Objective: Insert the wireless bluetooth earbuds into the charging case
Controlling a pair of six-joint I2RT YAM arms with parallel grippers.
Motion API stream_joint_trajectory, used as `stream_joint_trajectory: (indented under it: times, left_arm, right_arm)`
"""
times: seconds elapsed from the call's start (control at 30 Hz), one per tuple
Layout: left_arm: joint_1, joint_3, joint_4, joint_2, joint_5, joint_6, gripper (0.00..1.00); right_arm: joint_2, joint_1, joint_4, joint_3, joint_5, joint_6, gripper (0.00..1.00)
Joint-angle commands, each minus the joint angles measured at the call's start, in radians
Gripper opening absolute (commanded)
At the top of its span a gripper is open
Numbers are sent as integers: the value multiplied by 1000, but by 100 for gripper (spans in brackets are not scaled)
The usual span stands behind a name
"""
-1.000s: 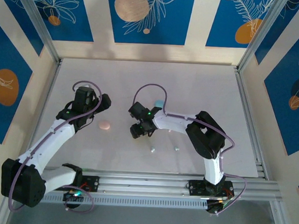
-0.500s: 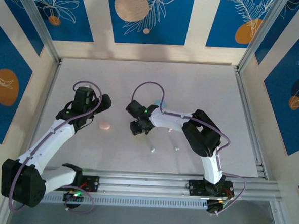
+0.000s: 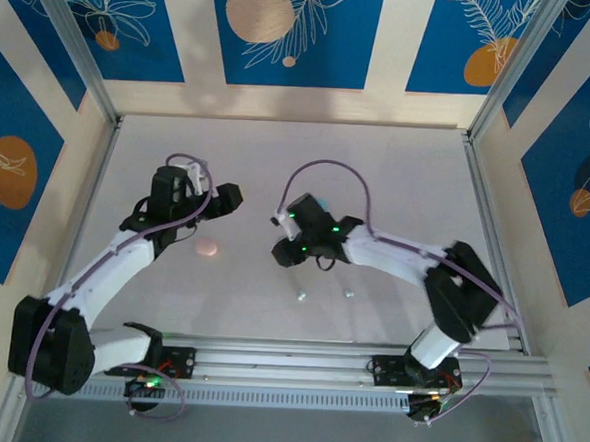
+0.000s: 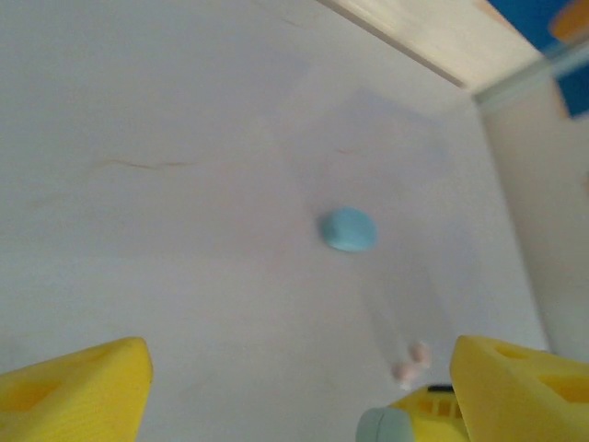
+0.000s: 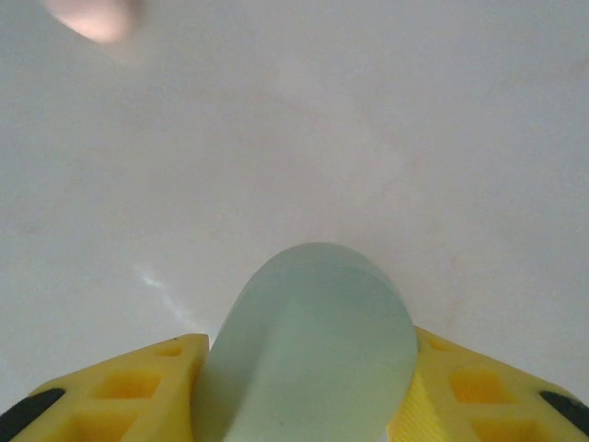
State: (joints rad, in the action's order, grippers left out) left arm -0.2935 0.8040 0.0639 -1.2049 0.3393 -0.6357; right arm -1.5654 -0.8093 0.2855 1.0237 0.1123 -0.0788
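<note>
pink case (image 3: 206, 247), two earbuds (image 3: 300, 296) on table (image 3: 408, 178)

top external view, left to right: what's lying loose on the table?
pink case → pale earbud → second pale earbud. Blue case skipped: its span overlaps the first earbud's.

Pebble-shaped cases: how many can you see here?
3. A pink one lies left of centre, a blue one sits farther back, a mint one is held in the right gripper. Others may be hidden.
</note>
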Motion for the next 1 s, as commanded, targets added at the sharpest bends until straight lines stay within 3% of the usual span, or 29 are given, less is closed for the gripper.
stream_joint_trajectory:
  times: [0.0, 0.27, 0.63, 0.83, 0.97]
  left_arm:
    - [-56, 75, -144, -65, 274, 29, 83]
    - [-186, 184, -148, -151, 407, 95, 83]
    - [-227, 254, -22, -215, 396, 161, 67]
    - [-246, 272, -11, -236, 430, 169, 53]
    - [-247, 271, -7, -230, 373, 169, 36]
  right_arm:
    - [135, 52, -173, -65, -167, 246, 36]
    - [269, 161, -157, -50, -287, 378, 37]
    - [300, 162, -224, -69, -295, 409, 37]
    - [291, 165, -223, -64, -292, 412, 38]
    - [287, 162, -205, -54, -285, 429, 39]
